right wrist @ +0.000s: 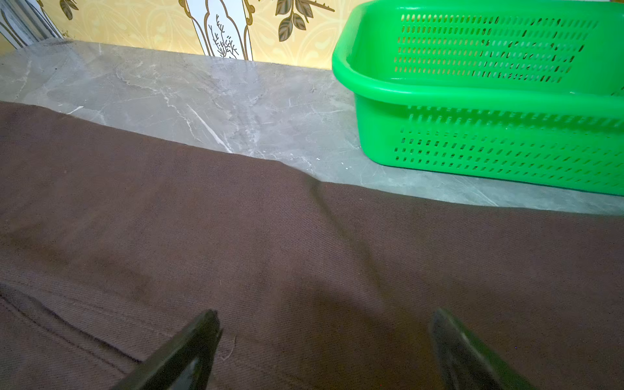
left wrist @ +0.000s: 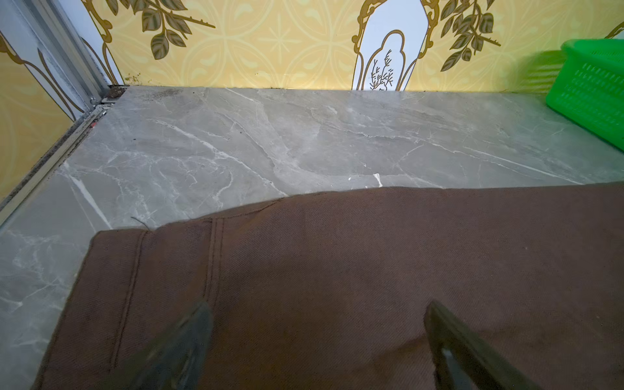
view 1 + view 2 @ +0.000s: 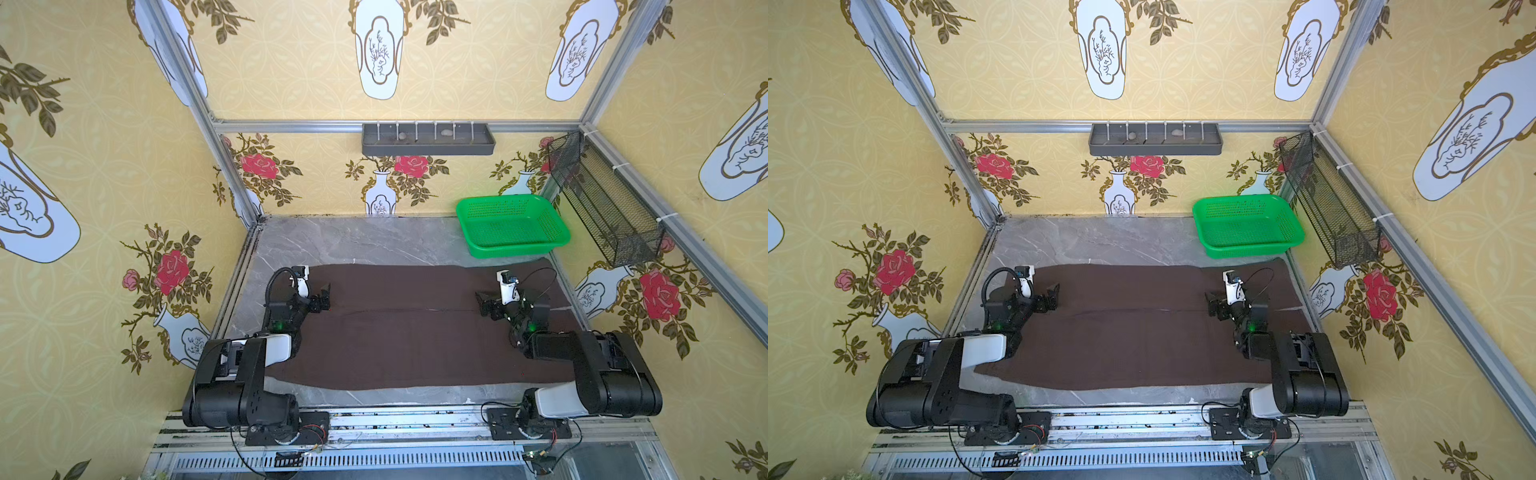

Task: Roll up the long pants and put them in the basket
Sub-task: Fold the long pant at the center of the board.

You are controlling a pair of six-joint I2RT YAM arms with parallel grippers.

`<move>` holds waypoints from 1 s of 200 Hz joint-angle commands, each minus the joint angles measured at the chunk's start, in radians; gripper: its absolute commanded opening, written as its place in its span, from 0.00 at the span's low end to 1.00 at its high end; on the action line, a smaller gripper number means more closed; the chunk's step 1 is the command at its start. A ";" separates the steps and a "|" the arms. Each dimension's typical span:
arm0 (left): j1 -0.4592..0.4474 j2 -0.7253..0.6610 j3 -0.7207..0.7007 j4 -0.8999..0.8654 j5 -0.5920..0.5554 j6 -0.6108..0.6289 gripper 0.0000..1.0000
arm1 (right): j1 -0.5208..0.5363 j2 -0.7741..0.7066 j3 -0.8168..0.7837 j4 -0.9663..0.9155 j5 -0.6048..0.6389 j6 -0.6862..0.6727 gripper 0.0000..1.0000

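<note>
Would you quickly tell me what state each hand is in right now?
Left hand: open, empty, over the dark brown fabric pants.
Right hand: open, empty.

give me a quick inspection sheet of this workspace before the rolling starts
surface: grey marble tabletop, visible beyond and in front of the pants
job's things: long pants spread flat, not yet rolled
clutter: green basket in the far right corner, apart from the pants
grippers: left gripper and right gripper open over the pants, holding nothing
cables: black loop on the left arm, thin cable by the right wrist
surroundings: grey shelf on the back wall, black mesh rack on the right wall, floral wallpaper
</note>
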 commanded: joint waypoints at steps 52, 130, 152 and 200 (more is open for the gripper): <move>0.000 0.003 -0.002 0.019 0.003 0.011 0.99 | 0.001 -0.001 0.006 0.014 -0.001 -0.001 0.98; 0.000 0.002 -0.003 0.019 0.004 0.012 0.99 | 0.000 -0.001 0.005 0.015 -0.003 0.000 0.98; 0.001 0.002 -0.002 0.019 0.004 0.011 0.99 | 0.001 -0.001 0.005 0.015 -0.003 0.000 0.98; -0.056 -0.128 0.280 -0.549 -0.204 -0.034 0.99 | 0.089 -0.083 0.173 -0.369 0.244 -0.003 0.98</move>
